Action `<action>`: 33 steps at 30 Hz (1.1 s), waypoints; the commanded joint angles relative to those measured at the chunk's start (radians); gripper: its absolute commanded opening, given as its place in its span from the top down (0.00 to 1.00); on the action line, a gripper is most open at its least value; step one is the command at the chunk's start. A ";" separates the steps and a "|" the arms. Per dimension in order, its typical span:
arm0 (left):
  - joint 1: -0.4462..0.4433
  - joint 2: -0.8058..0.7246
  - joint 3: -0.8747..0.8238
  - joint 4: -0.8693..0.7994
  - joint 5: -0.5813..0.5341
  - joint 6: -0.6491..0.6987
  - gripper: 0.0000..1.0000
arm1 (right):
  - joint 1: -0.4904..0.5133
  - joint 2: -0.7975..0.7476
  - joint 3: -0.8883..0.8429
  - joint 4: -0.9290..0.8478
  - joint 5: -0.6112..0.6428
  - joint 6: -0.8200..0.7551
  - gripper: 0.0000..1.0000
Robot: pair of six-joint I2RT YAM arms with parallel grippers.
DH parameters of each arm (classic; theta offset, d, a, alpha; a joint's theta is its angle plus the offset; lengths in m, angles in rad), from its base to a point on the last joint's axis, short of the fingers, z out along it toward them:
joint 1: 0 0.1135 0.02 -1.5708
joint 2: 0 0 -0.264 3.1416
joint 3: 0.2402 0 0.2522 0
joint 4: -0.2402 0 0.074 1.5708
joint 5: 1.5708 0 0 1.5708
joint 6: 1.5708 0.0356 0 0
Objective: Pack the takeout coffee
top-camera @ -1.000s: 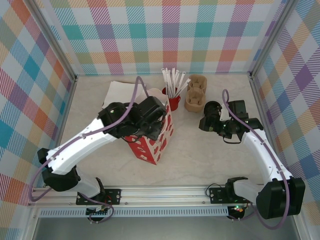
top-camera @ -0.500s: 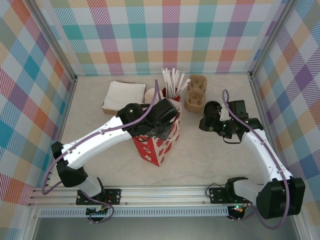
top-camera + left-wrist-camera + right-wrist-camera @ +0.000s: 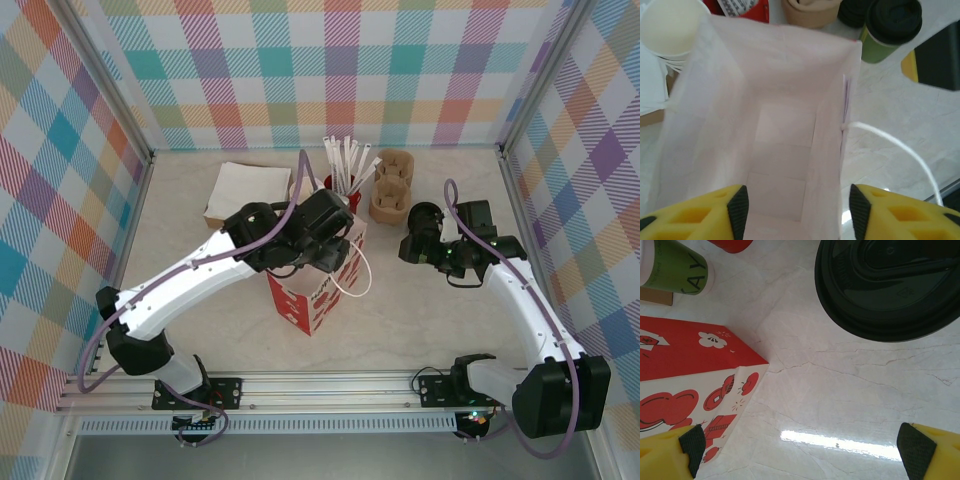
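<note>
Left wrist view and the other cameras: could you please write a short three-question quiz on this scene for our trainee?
1. True or false: the takeout coffee already sits inside the paper bag.
2. Where is the left gripper? A. above the bag's open mouth. B. resting on the bag's floor. C. clamped on the coffee.
3. Fill in the missing word: the right gripper has its jaws ___, with nothing between them.

Key: 1. False. The coffee stands on the table outside the bag, and the bag's inside is bare. 2. A. 3. open.
</note>
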 commanded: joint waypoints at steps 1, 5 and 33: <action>0.007 -0.066 0.037 0.027 -0.042 0.010 0.37 | -0.003 -0.010 0.031 -0.022 -0.005 -0.021 0.00; 0.090 -0.109 0.010 0.050 0.010 -0.001 0.32 | -0.004 -0.009 0.045 -0.031 -0.008 -0.022 0.00; 0.515 -0.241 -0.377 0.182 0.436 0.084 0.29 | -0.004 0.158 0.322 -0.148 0.089 -0.196 0.00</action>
